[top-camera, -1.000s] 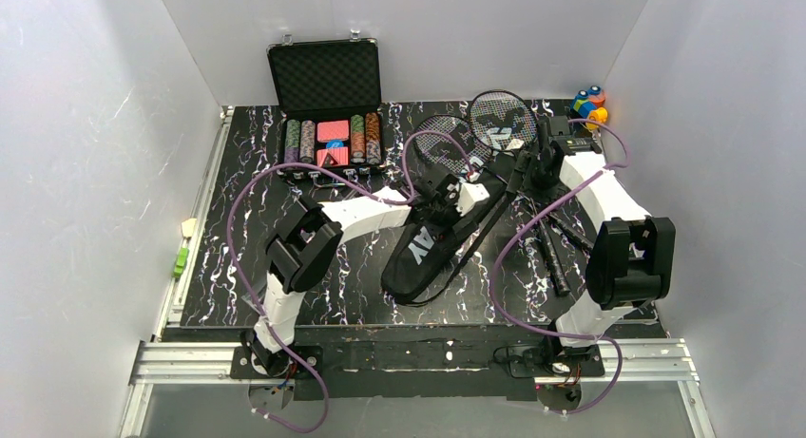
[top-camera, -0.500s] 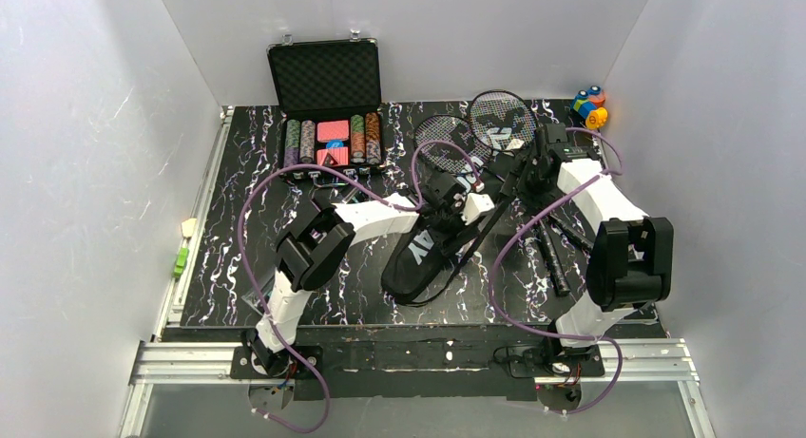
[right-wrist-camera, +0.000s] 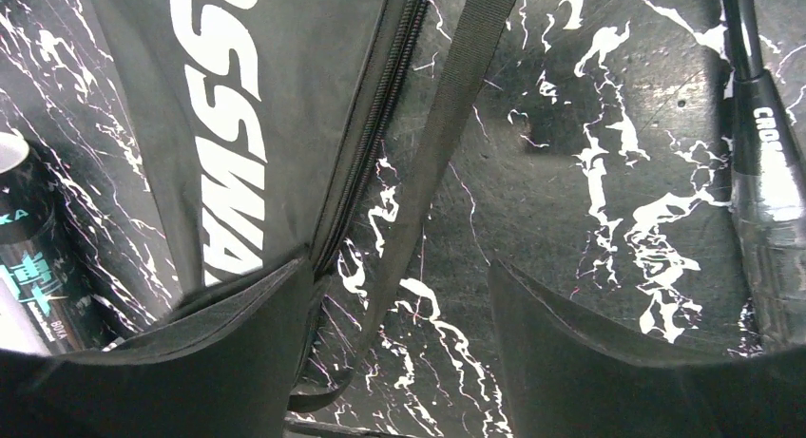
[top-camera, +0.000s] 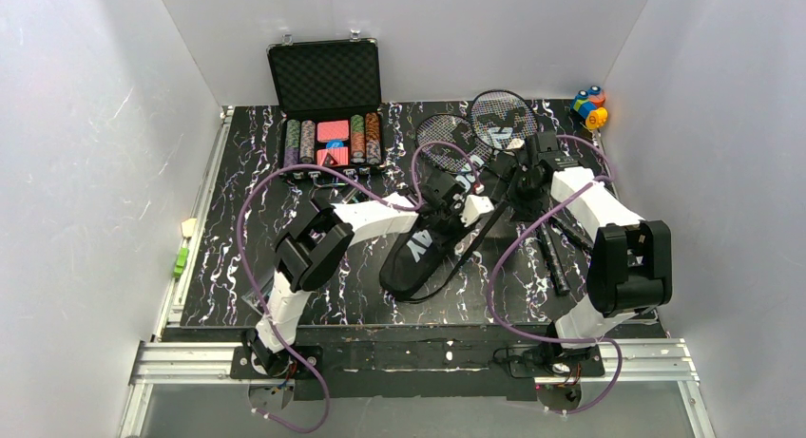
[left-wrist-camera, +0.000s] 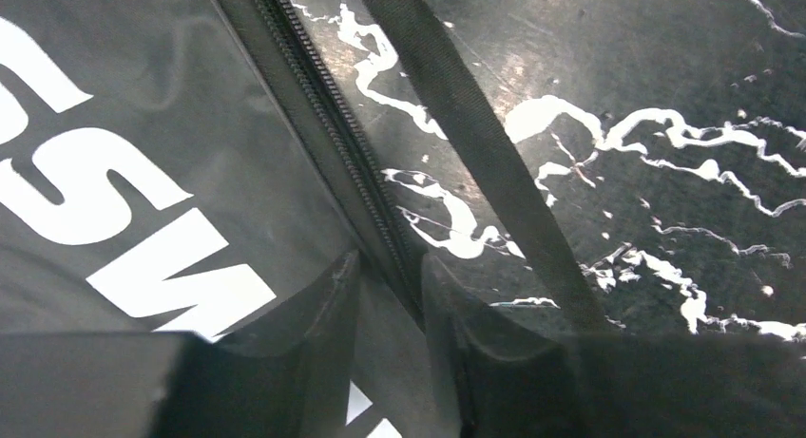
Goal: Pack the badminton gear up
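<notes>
the crossway bag (top-camera: 418,253) lies aslant mid-table, its zip edge facing the two rackets (top-camera: 499,115). the left gripper (left-wrist-camera: 388,267) has its jaws almost together on that zip seam and appears to pinch the flap, likely to steady it so the mouth can be opened. the right gripper (right-wrist-camera: 399,272) is spread wide and empty over the shoulder strap (right-wrist-camera: 447,124), one finger beside the seam, seemingly placed to take the other flap. the teal-printed tube (right-wrist-camera: 24,267) lies beside the bag.

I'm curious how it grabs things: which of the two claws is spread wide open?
The right claw: its fingers stand far apart above the strap, whereas the left claw pinches the bag at its zipper.
</notes>
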